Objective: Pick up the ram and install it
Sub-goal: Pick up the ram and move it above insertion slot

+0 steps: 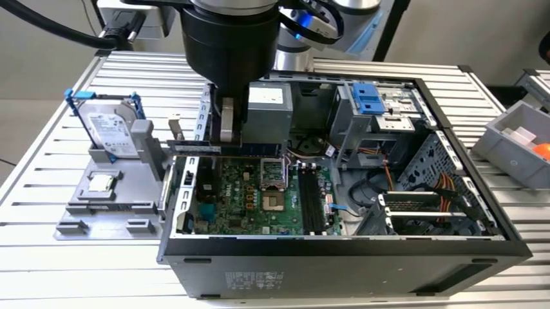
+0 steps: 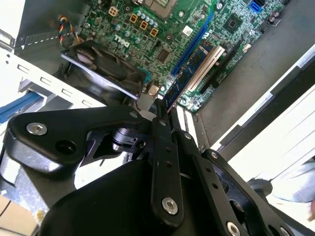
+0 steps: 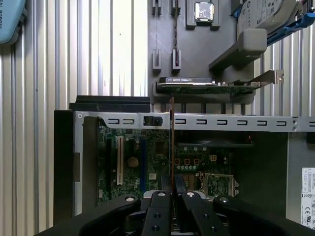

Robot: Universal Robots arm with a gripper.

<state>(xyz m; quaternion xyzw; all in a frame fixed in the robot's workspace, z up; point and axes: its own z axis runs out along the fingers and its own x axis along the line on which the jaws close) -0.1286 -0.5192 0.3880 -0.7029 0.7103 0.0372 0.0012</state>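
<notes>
Between the jaws: ram (image 1: 257, 149), pinched near mid-length by the gripper (image 1: 228, 136). It's held level and on edge, running across the exterior view. In the first wrist view the gripper (image 3: 171, 195) has one finger on each face, and the ram (image 3: 171, 142) shows edge-on as a thin line.

- The ram hangs above the board (image 1: 249, 199) about midway along the side of the open case (image 1: 344, 257), on the exterior view's left. It's not in any slot.
- One end sits over the board. The other crosses the perforated case rim toward the holder (image 1: 103, 206) (clearest in the first wrist view).
- The long black slots (image 1: 308, 201) lie nearer the middle of the board, apart from the ram. They run near-to-far while the ram runs crosswise.
- In the second wrist view the gripper (image 2: 158, 105) tips sit just beside a black fan (image 2: 106, 69), with the green board (image 2: 162, 34) beyond.

Outside the case:
- The grey holder is touching or just beside the case wall, on the exterior view's left.
- A silver drive (image 1: 112, 129) in a blue-handled frame stands tilted in the holder.
- A small square chip (image 1: 100, 185) lies flat in a recess in front of the drive.
- In the first wrist view an expansion card (image 3: 206, 84) lies along the holder's edge next to the case rim.
- A grey bin (image 1: 507, 138) sits well apart on the exterior view's right.
- Everything stands on a ribbed metal table (image 1: 51, 257).
</notes>
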